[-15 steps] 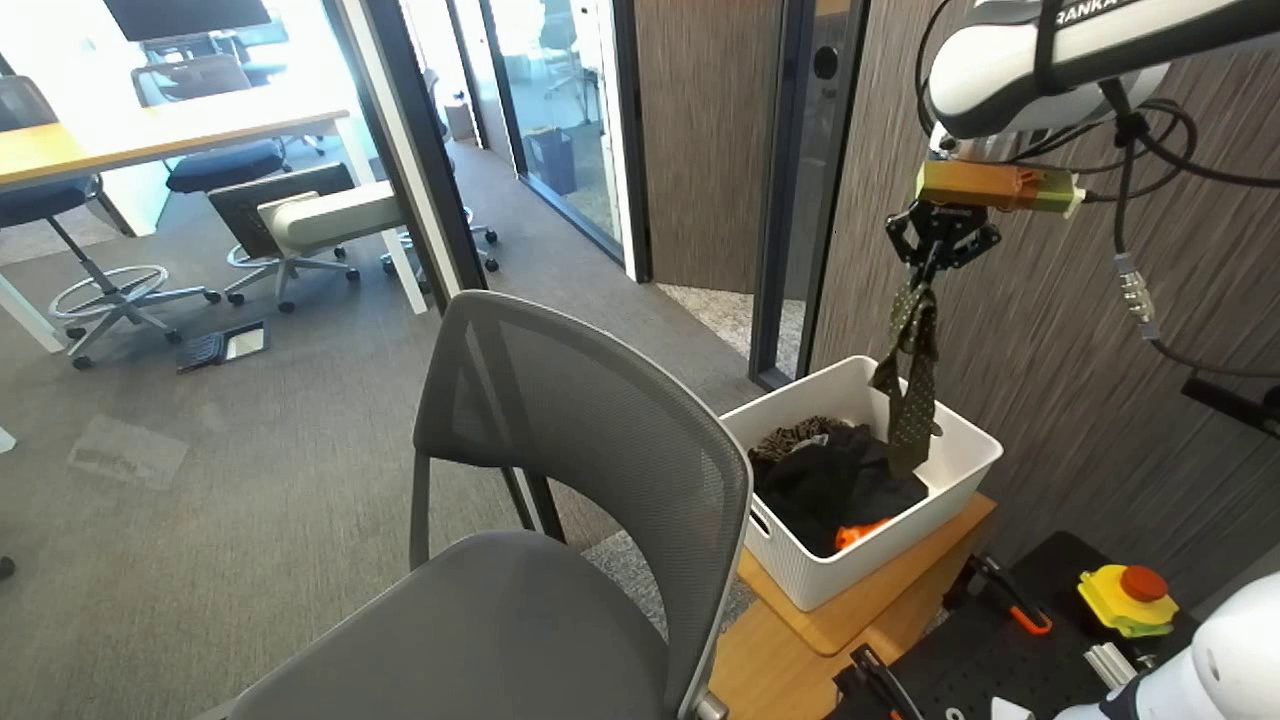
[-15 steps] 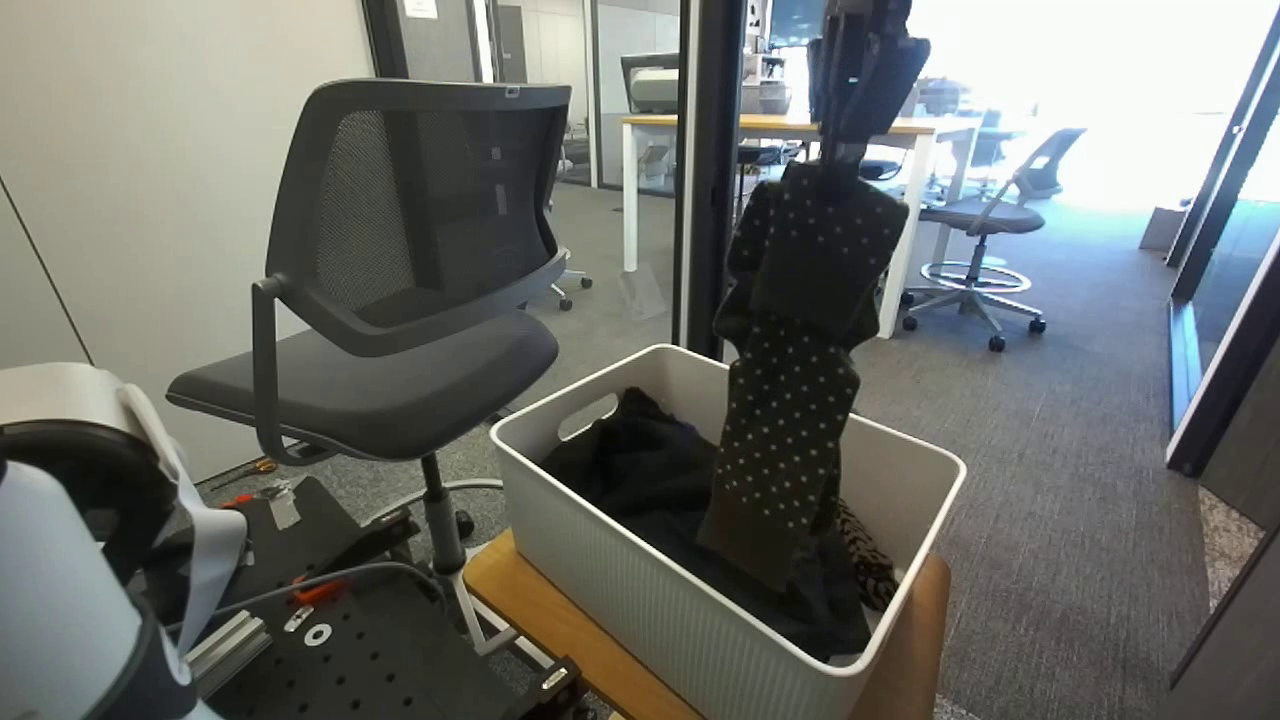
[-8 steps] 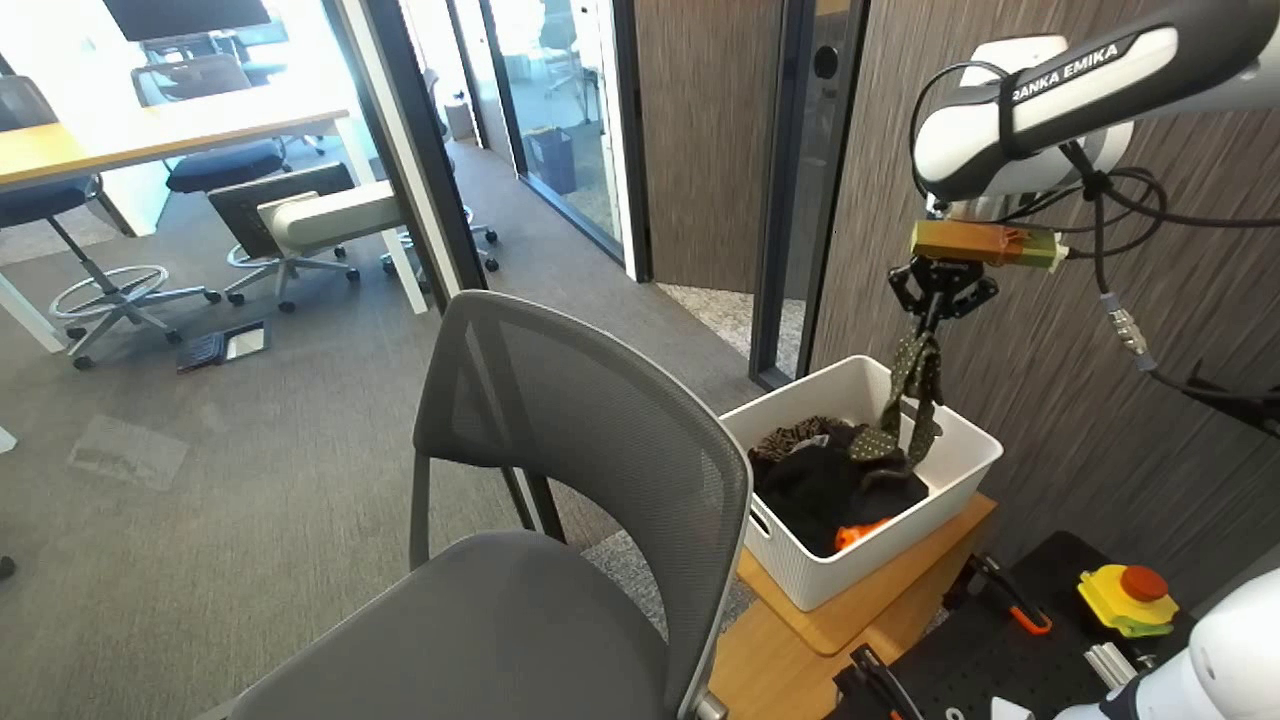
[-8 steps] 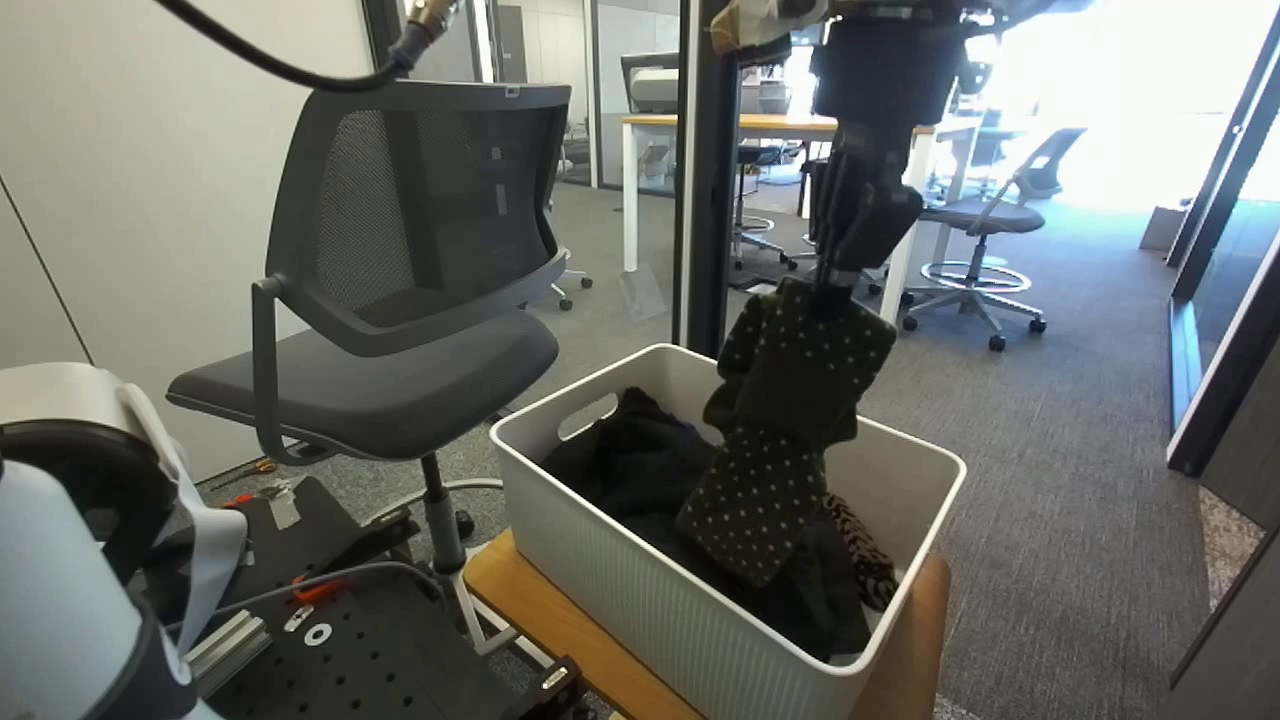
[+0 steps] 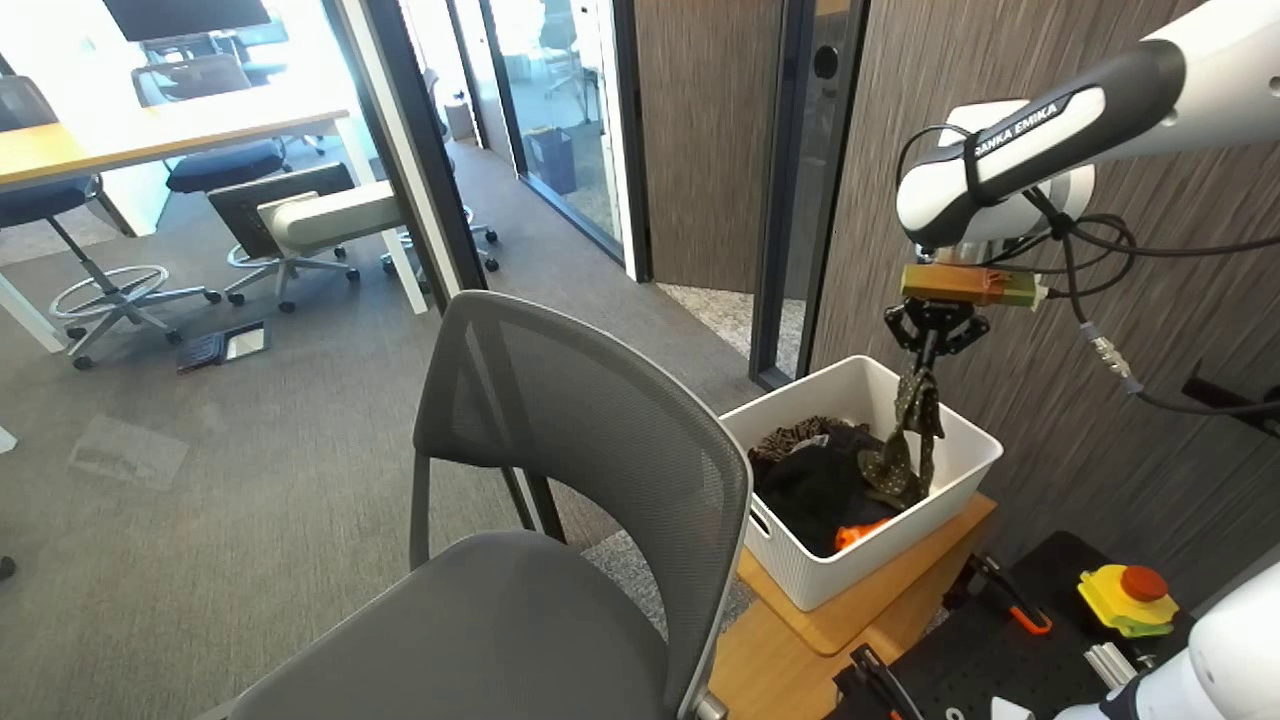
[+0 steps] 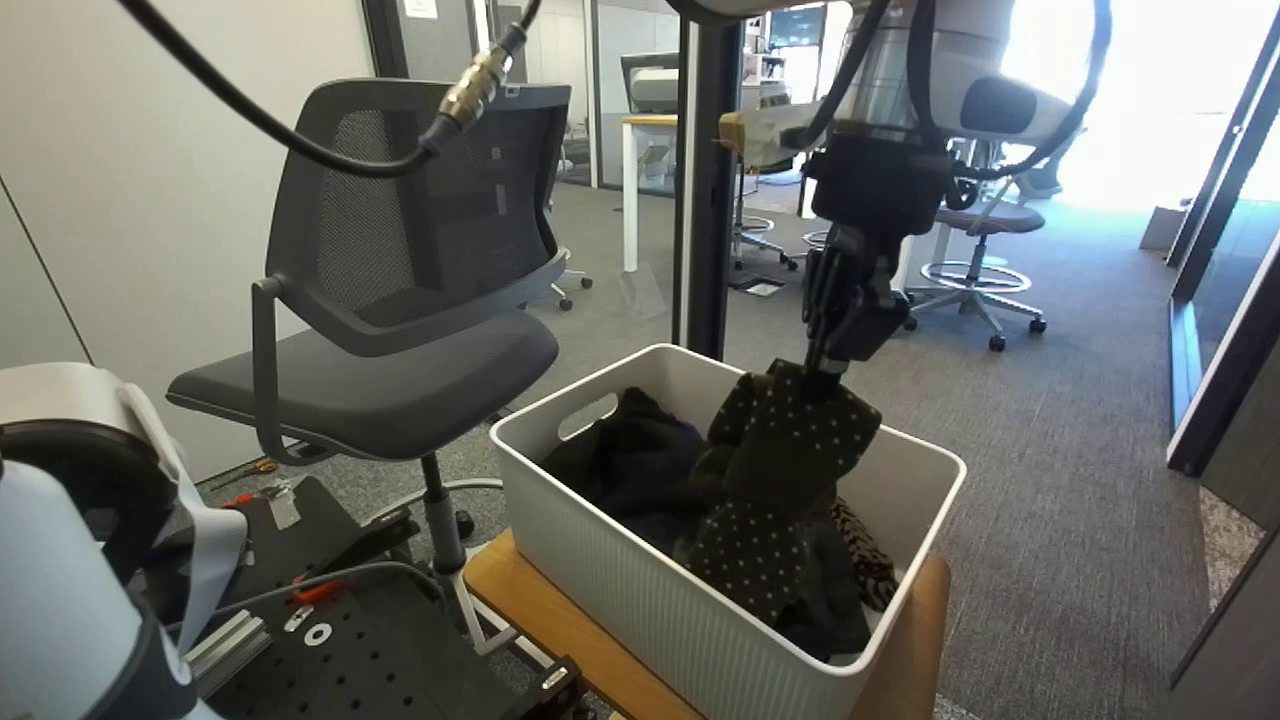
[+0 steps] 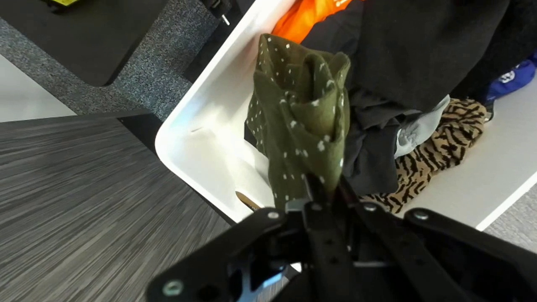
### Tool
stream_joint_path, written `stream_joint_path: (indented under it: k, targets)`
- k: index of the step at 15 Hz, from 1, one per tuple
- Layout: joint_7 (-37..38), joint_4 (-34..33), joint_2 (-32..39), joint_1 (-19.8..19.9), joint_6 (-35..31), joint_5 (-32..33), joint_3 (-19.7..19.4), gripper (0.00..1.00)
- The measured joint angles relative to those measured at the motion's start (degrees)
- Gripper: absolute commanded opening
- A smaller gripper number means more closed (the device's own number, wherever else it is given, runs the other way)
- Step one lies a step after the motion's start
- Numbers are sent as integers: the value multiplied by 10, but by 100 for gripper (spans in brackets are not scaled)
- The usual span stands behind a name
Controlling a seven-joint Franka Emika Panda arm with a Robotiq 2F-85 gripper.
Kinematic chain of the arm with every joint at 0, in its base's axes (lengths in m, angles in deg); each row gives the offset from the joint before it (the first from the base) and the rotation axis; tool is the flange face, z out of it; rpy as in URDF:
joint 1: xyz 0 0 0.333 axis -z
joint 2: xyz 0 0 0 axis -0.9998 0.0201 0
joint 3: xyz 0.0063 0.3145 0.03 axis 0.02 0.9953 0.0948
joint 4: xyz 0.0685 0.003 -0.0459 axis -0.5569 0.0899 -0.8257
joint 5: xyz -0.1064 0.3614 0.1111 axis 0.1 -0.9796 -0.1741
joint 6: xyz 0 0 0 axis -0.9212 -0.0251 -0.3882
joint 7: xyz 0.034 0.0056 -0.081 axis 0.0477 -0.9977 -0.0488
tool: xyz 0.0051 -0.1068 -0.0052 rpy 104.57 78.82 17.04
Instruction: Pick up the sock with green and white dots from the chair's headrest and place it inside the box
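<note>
I could see black clothes (image 7: 423, 46) piled beside a tiger-striped cloth (image 7: 451, 140) and something orange (image 7: 308, 16); farther off, I made out a wood-topped desk (image 5: 200, 122), a blue bin (image 5: 553, 160) and a swivel chair (image 6: 995, 217) on grey carpet (image 6: 1090, 400).

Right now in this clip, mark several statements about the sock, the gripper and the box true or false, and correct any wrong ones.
1. The gripper is shut on the sock. True.
2. The sock lies across the chair's headrest. False: the gripper holds it, with its lower part inside the box.
3. A tiger-striped cloth lies inside the box. True.
4. The box stands on the chair's seat. False: it stands on a wooden surface.
5. An orange item lies beside black clothes in the box. True.
</note>
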Motion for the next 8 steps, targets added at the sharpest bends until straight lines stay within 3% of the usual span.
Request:
stream_joint_path:
  k: [1,2,8]
  targets:
    - [0,0,7,0,-3,0,0,17]
    - [0,0,12,0,-5,0,-1,35]
    - [0,0,24,0,-6,0,-4,77]
